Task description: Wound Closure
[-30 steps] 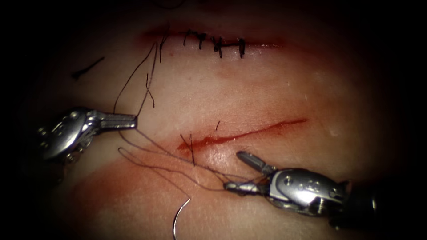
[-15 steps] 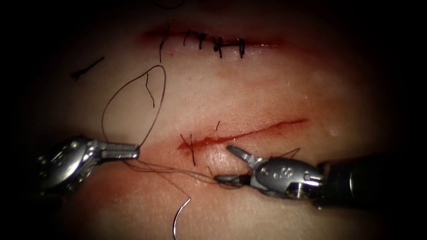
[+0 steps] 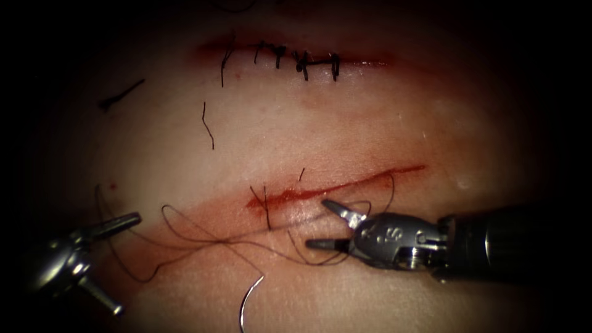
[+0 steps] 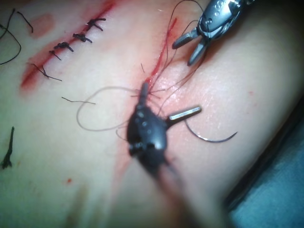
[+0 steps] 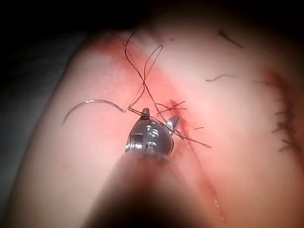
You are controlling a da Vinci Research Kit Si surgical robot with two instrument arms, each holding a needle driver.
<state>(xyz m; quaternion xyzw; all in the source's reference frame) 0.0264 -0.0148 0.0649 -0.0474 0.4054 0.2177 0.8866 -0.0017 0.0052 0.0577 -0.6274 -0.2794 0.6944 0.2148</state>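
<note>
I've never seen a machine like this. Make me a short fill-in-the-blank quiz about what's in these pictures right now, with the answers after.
1. Both the left hand and the right hand have their jaws ____.
2. The curved needle lies on the tissue, held by ____ hand.
3. The upper cut is closed with dark ____.
4. Loose thread lies tangled on the tissue between the two ____.

Missing words: open; neither; stitches; hands
</note>
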